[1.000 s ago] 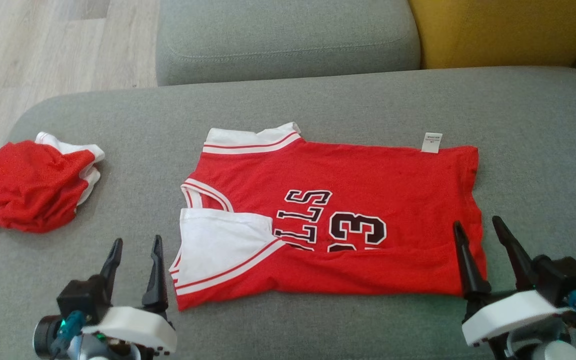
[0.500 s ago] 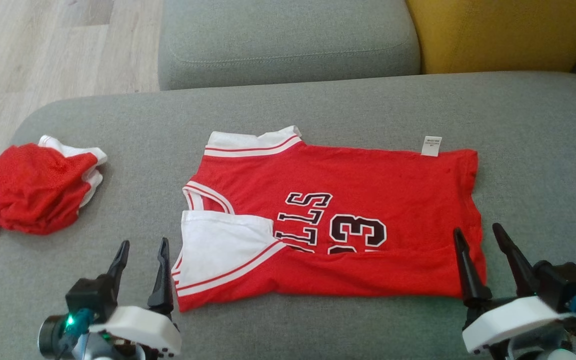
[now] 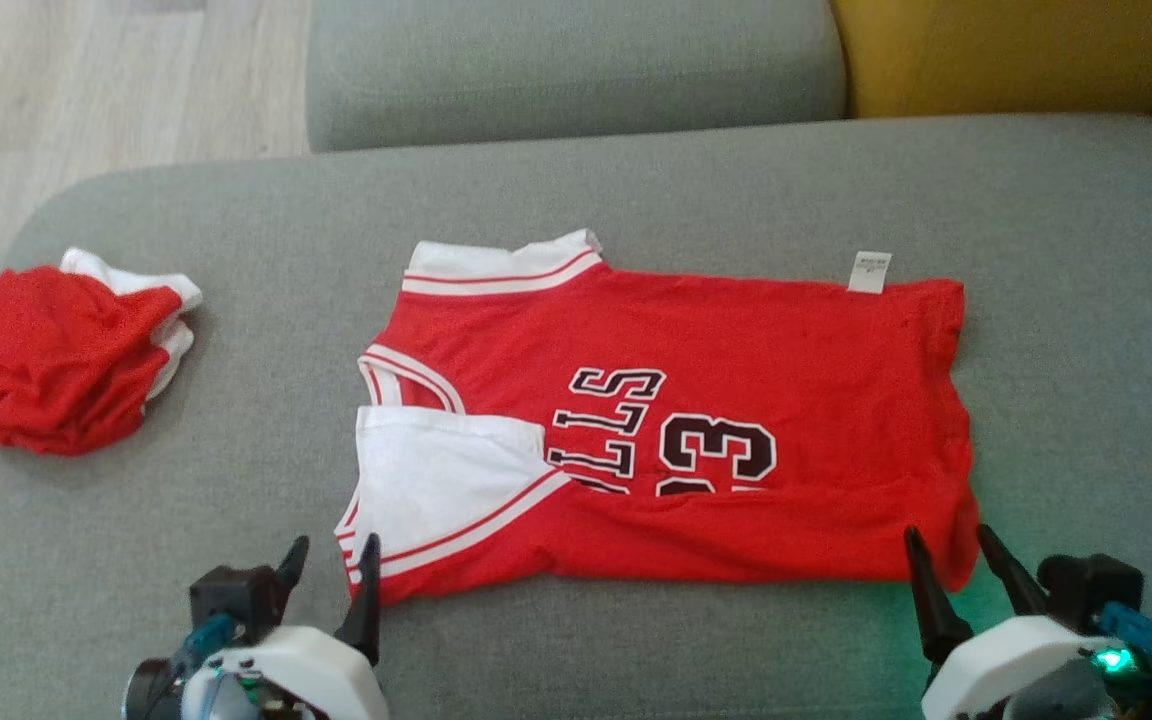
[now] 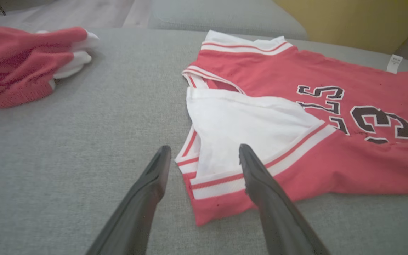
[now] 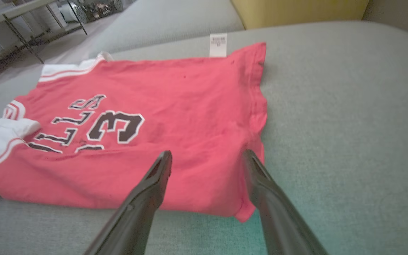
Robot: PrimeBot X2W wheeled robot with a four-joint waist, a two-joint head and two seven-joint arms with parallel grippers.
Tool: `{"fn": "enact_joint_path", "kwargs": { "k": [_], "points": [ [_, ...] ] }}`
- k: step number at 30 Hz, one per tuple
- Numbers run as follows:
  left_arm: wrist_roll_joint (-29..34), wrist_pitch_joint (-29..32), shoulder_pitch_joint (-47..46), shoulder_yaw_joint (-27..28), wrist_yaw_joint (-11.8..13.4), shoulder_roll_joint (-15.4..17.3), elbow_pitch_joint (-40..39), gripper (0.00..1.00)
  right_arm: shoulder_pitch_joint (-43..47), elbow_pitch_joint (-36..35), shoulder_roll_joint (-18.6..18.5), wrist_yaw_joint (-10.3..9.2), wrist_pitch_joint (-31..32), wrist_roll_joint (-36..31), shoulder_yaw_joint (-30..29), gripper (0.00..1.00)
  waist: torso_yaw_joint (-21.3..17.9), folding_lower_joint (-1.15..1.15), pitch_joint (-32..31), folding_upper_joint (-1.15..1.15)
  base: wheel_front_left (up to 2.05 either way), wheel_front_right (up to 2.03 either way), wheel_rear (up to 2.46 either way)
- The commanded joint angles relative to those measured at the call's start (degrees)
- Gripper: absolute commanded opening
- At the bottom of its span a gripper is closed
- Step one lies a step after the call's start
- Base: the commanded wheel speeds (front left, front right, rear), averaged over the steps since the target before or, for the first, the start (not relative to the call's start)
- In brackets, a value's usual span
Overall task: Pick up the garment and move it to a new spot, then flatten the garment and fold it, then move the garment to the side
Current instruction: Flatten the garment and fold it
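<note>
Grey sofa seat bears the jersey — wood floor beyond; left hand, right hand spread, empty.

The head view looks forward and down from above onto the grey sofa seat, far enough back to take in the whole jersey, the crumpled red garment at its left and the yellow cushion beyond. The left wrist view sits low and close over the seat, facing along the left gripper toward the jersey's white-panelled near corner. The right wrist view is equally low and close, facing along the right gripper toward the near corner at the jersey's other end. All three views share the black number print and the white label; the head and left wrist views share the crumpled red garment
</note>
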Motion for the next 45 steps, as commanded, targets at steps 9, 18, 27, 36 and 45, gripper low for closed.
{"fn": "enact_joint_path", "kwargs": {
  "k": [9, 18, 27, 36, 45],
  "points": [
    [-3.09, 0.58, -6.7, 0.45, -2.61, -1.43, 7.76, 1.0, -7.44, 8.82, -0.37, -0.04, 1.09, -1.61, -1.88, 1.0, 0.64, 0.0, 4.21, 0.0, 0.0, 0.0, 0.0],
    [-5.45, 2.07, -9.75, -0.16, -4.02, -2.21, 14.39, 0.29, -11.25, 15.86, -0.15, -0.04, 2.25, -0.39, -2.65, 1.0, 0.85, 0.0, 5.57, 0.0, 0.0, 0.0, 0.0],
    [-6.62, 1.21, -10.8, -0.3, -4.96, -2.19, 17.0, 0.0, -12.94, 18.66, -0.14, -0.04, 2.78, 0.42, -2.22, 0.0, 1.04, 0.0, 5.4, 0.0, 0.0, 0.0, 0.0],
    [-7.34, -0.74, -10.19, 0.51, -4.38, -1.33, 14.5, 0.0, -12.64, 17.14, -0.13, -0.04, 2.55, 0.99, -1.92, 0.0, 1.02, 0.0, 4.57, 0.0, 0.0, 0.0, 0.0],
    [-8.16, 0.7, -3.91, 1.21, -2.25, 0.13, 6.0, 0.0, -8.14, 12.29, -0.13, -0.04, 5.02, 1.67, -2.38, 0.0, 1.58, 0.0, 1.75, 0.0, 0.0, 0.0, 0.0]
  ]
}}
